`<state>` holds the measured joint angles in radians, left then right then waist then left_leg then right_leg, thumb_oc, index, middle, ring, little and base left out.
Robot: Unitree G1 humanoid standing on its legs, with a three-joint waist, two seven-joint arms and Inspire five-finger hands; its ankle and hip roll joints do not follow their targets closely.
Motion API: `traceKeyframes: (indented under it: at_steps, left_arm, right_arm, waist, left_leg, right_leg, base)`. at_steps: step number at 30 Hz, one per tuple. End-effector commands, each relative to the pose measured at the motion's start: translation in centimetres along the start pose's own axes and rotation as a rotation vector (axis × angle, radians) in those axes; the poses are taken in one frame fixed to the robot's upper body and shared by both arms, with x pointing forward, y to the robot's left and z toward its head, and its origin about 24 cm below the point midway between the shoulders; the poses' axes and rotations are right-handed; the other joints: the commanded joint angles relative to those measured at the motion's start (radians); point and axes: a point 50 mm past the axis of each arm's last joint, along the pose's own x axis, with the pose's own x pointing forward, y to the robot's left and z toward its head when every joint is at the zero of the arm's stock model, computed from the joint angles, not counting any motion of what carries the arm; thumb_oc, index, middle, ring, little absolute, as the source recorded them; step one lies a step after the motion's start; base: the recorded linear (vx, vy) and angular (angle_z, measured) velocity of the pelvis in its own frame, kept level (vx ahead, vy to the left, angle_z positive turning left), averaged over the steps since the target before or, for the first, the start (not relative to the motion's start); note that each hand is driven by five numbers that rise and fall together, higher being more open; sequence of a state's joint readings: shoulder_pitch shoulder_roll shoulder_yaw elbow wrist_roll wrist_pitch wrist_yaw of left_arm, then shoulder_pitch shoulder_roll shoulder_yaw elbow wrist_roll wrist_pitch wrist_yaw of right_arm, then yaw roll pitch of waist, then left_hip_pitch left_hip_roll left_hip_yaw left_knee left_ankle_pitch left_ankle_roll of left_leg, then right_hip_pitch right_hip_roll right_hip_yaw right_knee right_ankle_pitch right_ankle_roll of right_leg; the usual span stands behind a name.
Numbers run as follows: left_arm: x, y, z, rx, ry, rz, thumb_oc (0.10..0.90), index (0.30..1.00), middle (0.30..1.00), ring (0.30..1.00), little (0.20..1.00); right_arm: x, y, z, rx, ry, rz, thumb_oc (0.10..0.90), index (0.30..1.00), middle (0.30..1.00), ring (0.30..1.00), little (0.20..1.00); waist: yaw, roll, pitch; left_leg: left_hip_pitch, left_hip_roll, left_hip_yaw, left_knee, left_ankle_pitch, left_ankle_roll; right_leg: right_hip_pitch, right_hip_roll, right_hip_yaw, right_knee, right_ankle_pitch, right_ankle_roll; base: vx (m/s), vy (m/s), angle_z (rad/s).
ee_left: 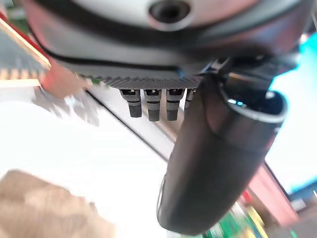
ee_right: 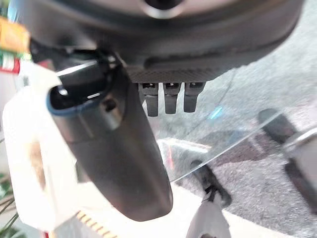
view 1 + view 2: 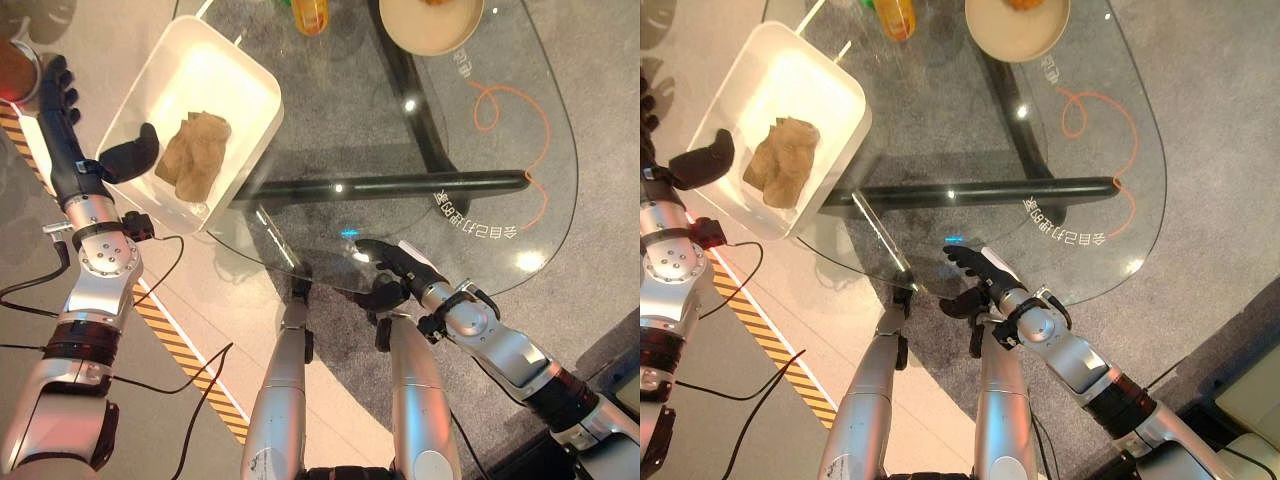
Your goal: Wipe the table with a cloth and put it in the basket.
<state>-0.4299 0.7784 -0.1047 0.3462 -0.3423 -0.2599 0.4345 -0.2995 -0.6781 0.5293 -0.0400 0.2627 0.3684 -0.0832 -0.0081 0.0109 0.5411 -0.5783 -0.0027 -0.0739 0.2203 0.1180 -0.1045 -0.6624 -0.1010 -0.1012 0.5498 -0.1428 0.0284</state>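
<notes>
Nearest the head camera, the right hand (image 3: 985,278) is seen at the near rim of the glass table (image 3: 1080,180), its fingers relaxed and spread, nothing held in it; in its own wrist view the thumb (image 2: 111,144) stands clear of the short row of fingers (image 2: 171,99) with only glass and carpet beyond. Farther out on the robot's left, the left hand (image 3: 70,130) is held alongside the white basket (image 3: 250,80), its thumb (image 3: 132,155) reaching over the basket's near wall, and the fingers are stretched out past the basket's outer side and grip nothing. The brown cloth (image 3: 195,152) is seen crumpled on the basket's floor, just beside that thumb and apart from it as far as can be told; in the left wrist view the cloth (image 1: 44,210) shows below the loose fingers. By this lie of things the task is judged to be at or near its end, with the cloth already placed. A bowl (image 3: 430,20) and a yellow bottle (image 3: 310,15) are seen at the far edge of the table, well apart from both hands. The main risk is judged to sit with the left thumb: if the arm is drawn back without being lifted, the basket wall could be hooked and the basket dragged or tipped off the table's edge, over which it already seems to hang. A lesser risk is that the cloth is snagged and pulled out again.
</notes>
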Motion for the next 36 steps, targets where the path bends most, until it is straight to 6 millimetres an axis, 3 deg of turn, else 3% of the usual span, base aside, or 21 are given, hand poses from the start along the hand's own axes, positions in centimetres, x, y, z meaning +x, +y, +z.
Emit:
traceKeyframes:
  at_steps: [1, 2, 3, 8, 11, 19, 21, 22, 27, 31, 36]
  left_arm:
    - [-0.3, 0.6, 0.6, -0.106, -0.028, -0.018, 0.8, 0.9, 0.9, 0.9, 0.9]
    - [-0.5, 0.4, 0.4, -0.121, -0.017, -0.029, 0.8, 0.9, 0.9, 0.9, 0.9]
    - [-2.5, -1.1, -1.3, -0.176, 0.068, -0.098, 0.8, 0.9, 0.9, 0.9, 0.9]
    - [-7.2, -3.7, -5.8, -0.141, 0.299, -0.267, 0.8, 0.9, 0.9, 0.9, 0.9]
    - [-11.9, -4.1, -9.6, -0.195, 0.527, -0.306, 0.8, 0.9, 0.9, 0.9, 0.9]
    - [-22.9, -4.6, -15.1, -0.231, 0.973, -0.374, 0.8, 0.9, 0.9, 0.9, 0.9]
    - [-23.4, -4.7, -15.3, -0.235, 1.001, -0.378, 0.8, 0.9, 0.9, 0.9, 0.9]
    - [-26.3, -5.0, -16.4, -0.219, 1.115, -0.381, 0.8, 0.9, 0.9, 0.9, 0.9]
    - [-31.8, -4.6, -18.0, -0.208, 1.366, -0.326, 0.8, 0.9, 0.9, 0.9, 0.9]
    - [-35.3, -4.2, -18.3, -0.181, 1.523, -0.345, 0.8, 0.9, 0.9, 0.9, 0.9]
    - [-37.3, -3.6, -18.3, -0.184, 1.646, -0.26, 0.8, 0.9, 0.9, 0.9, 0.9]
  right_arm:
    - [-0.7, 0.6, -0.5, 0.005, -0.089, -0.025, 0.8, 0.9, 0.9, 0.9, 0.9]
    - [-0.7, 0.6, -0.8, 0.008, -0.081, -0.025, 0.8, 0.9, 0.9, 0.9, 0.9]
    - [-1.0, 1.1, -2.7, 0.033, -0.033, -0.022, 0.8, 0.9, 0.9, 0.9, 0.9]
    - [-1.8, 2.7, -6.8, 0.186, 0.092, -0.028, 0.8, 0.9, 0.9, 0.9, 0.9]
    - [-2.9, 2.9, -10.5, 0.174, 0.22, -0.083, 0.8, 0.9, 0.9, 0.9, 0.9]
    - [-6.4, 5.8, -17.4, 0.322, 0.54, -0.153, 0.8, 0.9, 0.9, 0.9, 0.9]
    - [-6.5, 6.1, -17.7, 0.337, 0.556, -0.148, 0.8, 0.9, 0.9, 0.9, 0.9]
    - [-7.4, 7.6, -19.4, 0.433, 0.655, -0.148, 0.8, 0.9, 0.9, 0.9, 0.9]
    - [-10.1, 10.4, -22.9, 0.497, 0.884, -0.147, 0.8, 0.9, 0.9, 0.9, 0.9]
    - [-12.0, 12.0, -24.3, 0.554, 1.016, -0.157, 0.8, 0.9, 0.9, 0.9, 0.9]
    - [-13.0, 13.0, -24.7, 0.569, 1.073, -0.14, 0.8, 0.9, 0.9, 0.9, 0.9]
  waist:
    - [-0.013, -0.004, -0.021]
    - [-0.013, -0.005, -0.021]
    - [-0.012, -0.009, -0.021]
    - [-0.015, -0.02, -0.062]
    - [-0.026, -0.017, -0.123]
    - [-0.015, -0.028, -0.263]
    - [-0.013, -0.029, -0.27]
    - [-0.007, -0.031, -0.309]
    - [0.002, -0.029, -0.371]
    - [0.002, -0.025, -0.398]
    - [-0.002, -0.021, -0.414]
  left_leg:
    - [0.095, -0.072, 0.092, 0.081, -0.14, 0.054]
    - [0.102, -0.071, 0.09, 0.076, -0.135, 0.053]
    - [0.157, -0.07, 0.083, 0.065, -0.138, 0.049]
    - [0.261, -0.058, 0.073, 0.008, -0.123, 0.041]
    - [0.34, -0.041, 0.079, -0.043, -0.12, 0.032]
    - [0.493, -0.017, 0.078, -0.114, -0.133, 0.031]
    - [0.498, -0.015, 0.077, -0.117, -0.134, 0.031]
    - [0.523, -0.007, 0.074, -0.134, -0.133, 0.032]
    - [0.581, 0.014, 0.074, -0.178, -0.133, 0.03]
    - [0.609, 0.024, 0.081, -0.199, -0.135, 0.029]
    - [0.63, 0.031, 0.089, -0.226, -0.133, 0.027]
  right_leg:
    - [0.149, 0.078, 0.0, -0.178, 0.043, 0.026]
    - [0.157, 0.079, 0.0, -0.183, 0.047, 0.025]
    - [0.214, 0.081, 0.002, -0.188, 0.035, 0.025]
    - [0.329, 0.083, -0.001, -0.247, 0.042, 0.025]
    - [0.428, 0.078, -0.002, -0.318, 0.051, 0.022]
    - [0.613, 0.067, -0.008, -0.426, 0.062, 0.024]
    - [0.619, 0.067, -0.009, -0.429, 0.062, 0.024]
    - [0.647, 0.068, -0.009, -0.45, 0.068, 0.026]
    - [0.704, 0.073, -0.006, -0.496, 0.076, 0.031]
    - [0.731, 0.07, -0.002, -0.528, 0.086, 0.036]
    - [0.747, 0.066, 0.001, -0.557, 0.098, 0.044]
  base:
    - [-0.08, -0.144, -0.05]
    - [-0.06, -0.139, -0.06]
    - [-0.06, -0.128, -0.05]
    - [-0.02, -0.12, -0.05]
    - [0.02, -0.065, -0.11]
    - [0.08, -0.052, -0.08]
    - [0.06, -0.055, 0.08]
    - [0.1, -0.076, 0.14]
    - [0.07, -0.061, 0.01]
    - [0.02, -0.014, -0.02]
    - [0.0, 0.0, -0.01]
